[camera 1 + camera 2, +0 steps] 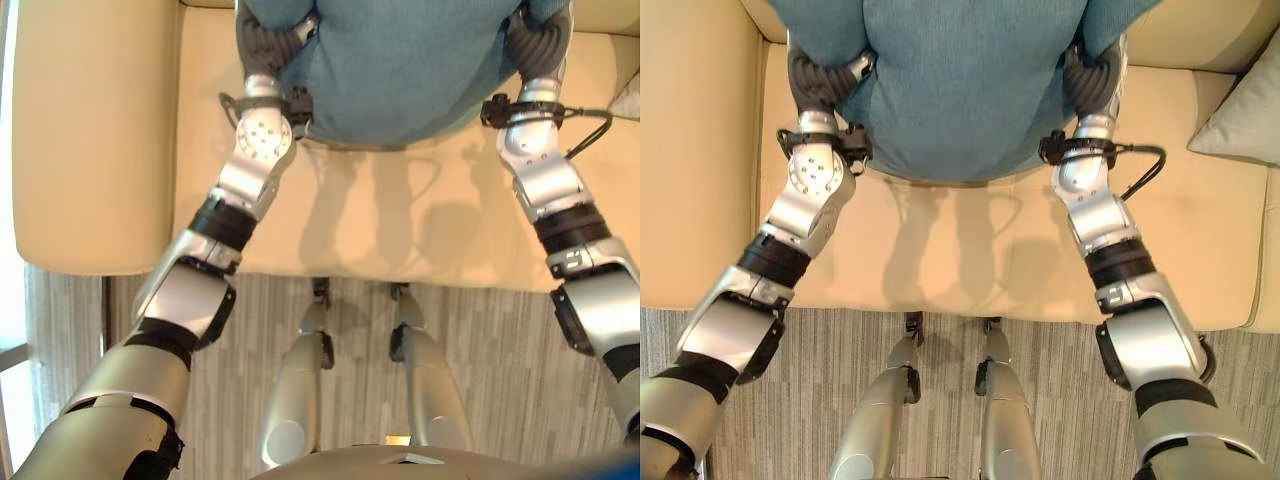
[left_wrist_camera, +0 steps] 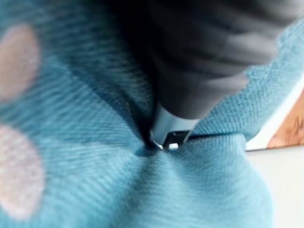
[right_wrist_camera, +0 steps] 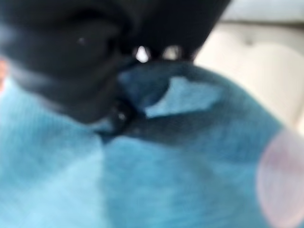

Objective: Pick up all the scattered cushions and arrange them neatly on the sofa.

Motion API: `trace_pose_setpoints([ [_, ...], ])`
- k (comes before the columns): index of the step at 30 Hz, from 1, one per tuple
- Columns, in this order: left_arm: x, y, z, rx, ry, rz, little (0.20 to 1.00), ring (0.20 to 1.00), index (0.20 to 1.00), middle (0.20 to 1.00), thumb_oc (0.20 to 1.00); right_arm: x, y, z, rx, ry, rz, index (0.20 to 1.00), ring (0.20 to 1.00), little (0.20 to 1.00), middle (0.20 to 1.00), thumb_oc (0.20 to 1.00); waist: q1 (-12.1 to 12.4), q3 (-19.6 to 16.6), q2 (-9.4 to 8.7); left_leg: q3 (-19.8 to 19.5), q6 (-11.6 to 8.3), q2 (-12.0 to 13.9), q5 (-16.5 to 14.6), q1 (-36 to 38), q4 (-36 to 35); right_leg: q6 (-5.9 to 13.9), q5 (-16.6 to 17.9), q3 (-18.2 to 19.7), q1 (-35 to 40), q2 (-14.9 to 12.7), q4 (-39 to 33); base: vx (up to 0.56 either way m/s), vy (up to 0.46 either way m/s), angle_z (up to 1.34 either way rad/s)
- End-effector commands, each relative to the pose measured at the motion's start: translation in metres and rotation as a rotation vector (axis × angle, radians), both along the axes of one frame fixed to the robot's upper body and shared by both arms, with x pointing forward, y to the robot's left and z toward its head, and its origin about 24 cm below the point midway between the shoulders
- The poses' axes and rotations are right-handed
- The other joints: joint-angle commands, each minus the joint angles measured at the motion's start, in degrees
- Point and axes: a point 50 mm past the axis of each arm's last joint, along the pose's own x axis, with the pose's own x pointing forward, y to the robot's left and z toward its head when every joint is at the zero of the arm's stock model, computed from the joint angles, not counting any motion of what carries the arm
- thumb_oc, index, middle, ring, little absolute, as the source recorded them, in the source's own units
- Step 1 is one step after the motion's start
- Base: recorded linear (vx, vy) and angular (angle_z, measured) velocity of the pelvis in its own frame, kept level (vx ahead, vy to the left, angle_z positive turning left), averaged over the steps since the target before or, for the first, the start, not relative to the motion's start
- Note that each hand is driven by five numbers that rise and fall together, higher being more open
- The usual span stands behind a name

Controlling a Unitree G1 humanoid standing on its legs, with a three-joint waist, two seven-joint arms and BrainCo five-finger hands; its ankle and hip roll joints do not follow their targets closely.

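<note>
A teal cushion (image 1: 390, 70) hangs in front of me above the beige sofa seat (image 1: 440, 230), casting a shadow on it. My left hand (image 1: 265, 45) grips its left edge and my right hand (image 1: 540, 45) its right edge; only the dark ribbed covers show, the fingers being buried in the fabric. In the left wrist view the teal cloth (image 2: 95, 166) puckers around my left hand (image 2: 199, 57). The right wrist view has the same cloth (image 3: 166, 180) bunched under my right hand (image 3: 95, 47).
The sofa's wide beige armrest (image 1: 90, 140) runs along the left. A light grey cushion (image 1: 1245, 115) leans at the sofa's right end. Grey striped carpet (image 1: 500, 350) lies in front of the seat.
</note>
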Motion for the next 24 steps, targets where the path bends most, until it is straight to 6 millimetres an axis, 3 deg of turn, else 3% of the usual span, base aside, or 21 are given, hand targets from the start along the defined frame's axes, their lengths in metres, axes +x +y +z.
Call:
trace_pose_setpoints([
  [1,-0.016,-0.039,0.034,0.159,-0.166,-0.067,1.0,1.0,1.0,1.0,1.0,-0.016,0.027,0.05,-0.113,-0.194,0.032,0.2,0.2,0.2,0.2,0.2,-0.2,-1.3,1.49,0.6,-3.3,-0.9,-5.0,-0.8,2.5,5.78,-6.7,0.3,-0.5,-1.4,6.1,0.0,0.0,0.0],
  [2,-0.015,-0.04,0.038,0.17,-0.163,-0.055,1.0,1.0,1.0,1.0,1.0,-0.014,0.028,0.054,-0.129,-0.181,0.021,0.244,0.244,0.244,0.244,0.244,-0.2,-1.3,1.49,0.7,-3.27,-0.8,-4.9,-1.2,2.5,5.81,-6.6,0.3,-1.1,-1.4,6.1,0.0,-0.031,-0.01],
  [3,-0.012,-0.038,0.043,0.171,-0.156,-0.034,1.0,1.0,1.0,1.0,1.0,-0.01,0.031,0.057,-0.139,-0.156,0.019,1.0,1.0,1.0,1.0,1.0,-0.2,-1.4,1.67,0.6,-3.18,-0.8,-4.8,-1.6,2.3,5.79,-6.4,0.4,-1.8,-1.3,6.0,0.0,-0.031,-0.02],
  [12,-0.003,-0.036,0.059,0.197,-0.132,0.128,1.0,1.0,1.0,1.0,1.0,0.002,0.04,0.07,-0.254,-0.081,-0.094,1.0,1.0,1.0,1.0,1.0,0.0,-0.8,1.14,-1.1,-2.52,-0.7,-5.4,-4.8,5.0,5.52,-6.3,1.7,-4.9,-0.7,7.3,0.0,-0.03,-0.03],
  [18,0.003,-0.006,0.075,0.337,-0.134,0.499,1.0,1.0,1.0,1.0,1.0,0.001,0.021,0.083,-0.358,-0.114,-0.359,1.0,1.0,1.0,1.0,1.0,-0.2,-1.5,1.15,-2.6,-2.14,-0.7,-6.8,-6.9,7.9,5.08,-7.1,2.6,-6.9,-0.4,8.9,0.01,-0.02,-0.05],
  [24,0.005,0.027,0.084,0.311,-0.089,0.6,1.0,1.0,1.0,1.0,1.0,-0.003,0.005,0.092,-0.367,-0.106,-0.446,1.0,1.0,1.0,1.0,1.0,-0.5,-2.9,1.01,-2.7,-2.16,-0.7,-6.7,-7.3,7.2,5.04,-7.1,3.1,-8.0,-0.1,8.9,0.01,-0.003,-0.02],
])
